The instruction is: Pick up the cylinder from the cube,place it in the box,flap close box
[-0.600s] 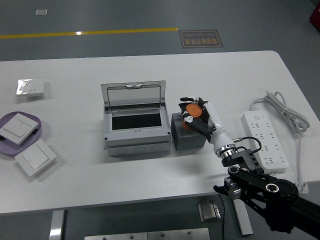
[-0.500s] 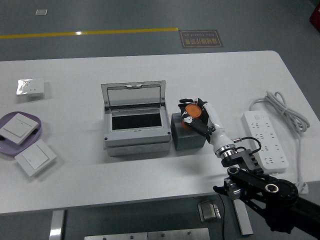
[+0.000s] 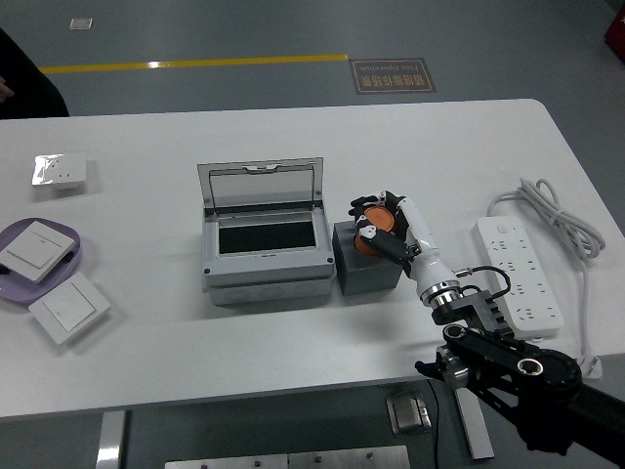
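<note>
An orange cylinder (image 3: 376,227) is above the dark grey cube (image 3: 363,268) at the table's middle, and I cannot tell whether it still touches the cube's top. My right hand (image 3: 375,224) comes in from the lower right and its black fingers are curled around the cylinder. Left of the cube stands the grey box (image 3: 264,256), its clear lid (image 3: 260,186) tilted up and back, the dark inside showing. My left arm is out of view.
A white power strip (image 3: 520,271) with its coiled cable (image 3: 561,223) lies at the right. At the left are a purple plate (image 3: 80,250) holding a white switch, another switch (image 3: 68,307) beside it and a small white socket (image 3: 60,171). A person's dark sleeve (image 3: 29,83) shows at the top left.
My right hand has tightened with the cylinder in its grasp. A person's dark sleeve has come into view at the top left corner.
</note>
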Motion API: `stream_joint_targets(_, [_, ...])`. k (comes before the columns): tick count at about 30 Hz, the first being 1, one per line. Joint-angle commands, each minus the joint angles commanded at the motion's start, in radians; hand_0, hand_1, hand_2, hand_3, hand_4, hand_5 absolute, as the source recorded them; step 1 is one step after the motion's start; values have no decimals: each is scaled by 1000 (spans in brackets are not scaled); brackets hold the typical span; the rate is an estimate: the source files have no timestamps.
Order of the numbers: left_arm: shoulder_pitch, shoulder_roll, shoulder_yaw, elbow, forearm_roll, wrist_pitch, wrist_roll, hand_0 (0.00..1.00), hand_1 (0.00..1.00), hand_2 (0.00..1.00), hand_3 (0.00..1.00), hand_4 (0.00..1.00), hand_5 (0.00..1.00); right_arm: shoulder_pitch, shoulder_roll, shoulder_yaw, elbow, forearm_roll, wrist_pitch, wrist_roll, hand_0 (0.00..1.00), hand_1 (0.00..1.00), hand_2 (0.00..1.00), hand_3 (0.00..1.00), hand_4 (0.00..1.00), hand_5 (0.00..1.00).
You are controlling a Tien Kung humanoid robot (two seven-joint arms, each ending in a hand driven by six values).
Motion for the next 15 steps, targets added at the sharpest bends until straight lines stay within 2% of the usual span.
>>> stream_joint_targets(2, [0,0,1,0,-1,0,-1,612,623,589,610,682,230,1,2,3,0,-1,-3,0,603,572,494,427,2,2])
stream_joint_targets(3, [0,0,1,-1,-1,0,-2,613,622,590,610,682,230,2,2,4,0,-1,-4,-1,533,538,472,406,2,2])
stream_joint_targets(8, [0,-1,1,-1,0,0,-2,613,622,590,610,682,230,6,5,-3,0,0,-7,-2,533,538,472,406,2,2])
stream_joint_targets(9, [0,-1,1,-1,0,1,-2,613,623,589,611,682,230,7,6,-4,0,0,-5,-1,477,486,438,371,2,2])
stream_joint_targets(15, [0,-2,-4,-1,9,1,2,613,622,589,611,683,230,8,7,-2,-6,12,16,9,465,468,425,349,2,2])
